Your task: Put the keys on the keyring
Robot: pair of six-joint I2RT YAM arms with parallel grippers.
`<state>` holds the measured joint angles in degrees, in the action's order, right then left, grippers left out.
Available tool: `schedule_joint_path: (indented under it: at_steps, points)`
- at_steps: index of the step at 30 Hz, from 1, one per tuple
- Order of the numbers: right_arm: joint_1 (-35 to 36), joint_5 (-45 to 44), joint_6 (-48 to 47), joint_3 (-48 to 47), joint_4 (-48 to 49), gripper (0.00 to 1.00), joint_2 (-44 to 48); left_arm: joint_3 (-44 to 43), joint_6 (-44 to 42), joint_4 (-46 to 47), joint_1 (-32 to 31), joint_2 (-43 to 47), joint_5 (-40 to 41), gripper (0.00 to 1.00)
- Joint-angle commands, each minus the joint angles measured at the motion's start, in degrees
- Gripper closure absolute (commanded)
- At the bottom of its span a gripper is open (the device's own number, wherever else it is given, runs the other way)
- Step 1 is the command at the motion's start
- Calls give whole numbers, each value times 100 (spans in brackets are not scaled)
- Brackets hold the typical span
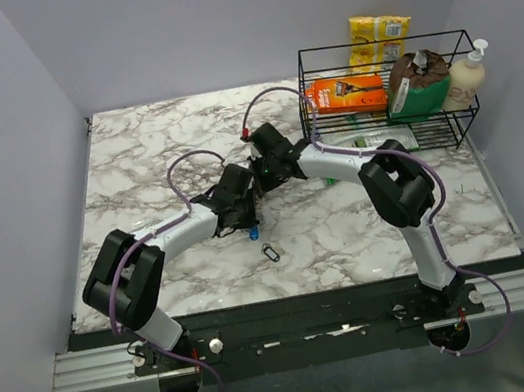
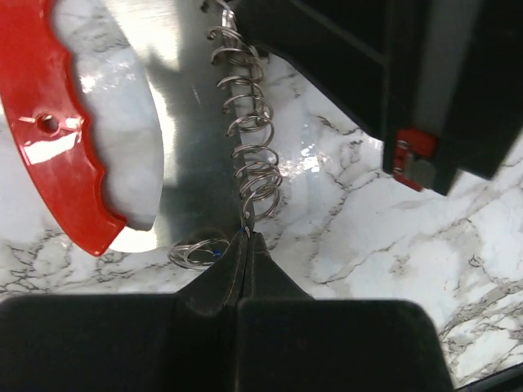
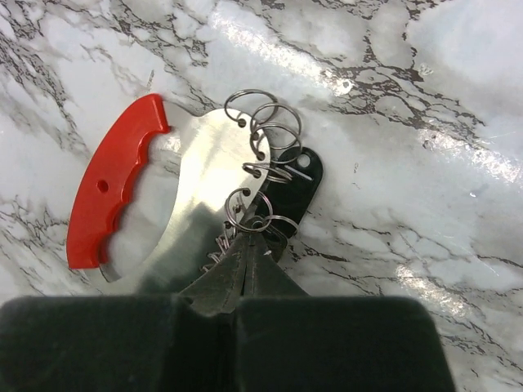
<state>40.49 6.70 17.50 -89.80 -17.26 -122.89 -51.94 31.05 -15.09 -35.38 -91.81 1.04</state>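
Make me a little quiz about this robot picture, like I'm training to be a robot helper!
1. What colour is the keyring? A blue, B red, C green.
2. True or false: the left end effector is wide open.
3. Fill in: the wire basket stands at the table's far ____ corner.

Key: 1 B. 2 False, it is shut on the ring chain. 3 Right.
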Motion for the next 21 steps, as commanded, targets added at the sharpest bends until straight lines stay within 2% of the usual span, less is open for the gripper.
schedule_joint_path:
  at_steps: [1,5,6,9,14,21]
  points:
    - [12,69,-54,93,-50,99,142,-141,103,-81,-110,14,361,92]
    - [12,-90,26,506,-58,99,729,-114,95,-152,-110,242,441,42]
    - [12,-159,43,681,-50,98,827,-97,86,-135,-119,390,424,37]
    - [3,-265,78,928,-15,93,1283,-44,51,-117,-127,733,476,27]
    - [12,-231,96,1368,64,87,1794,105,42,-56,-127,1314,626,23]
    - [20,454,35,1957,459,64,2199,237,-81,-99,-75,1999,731,18]
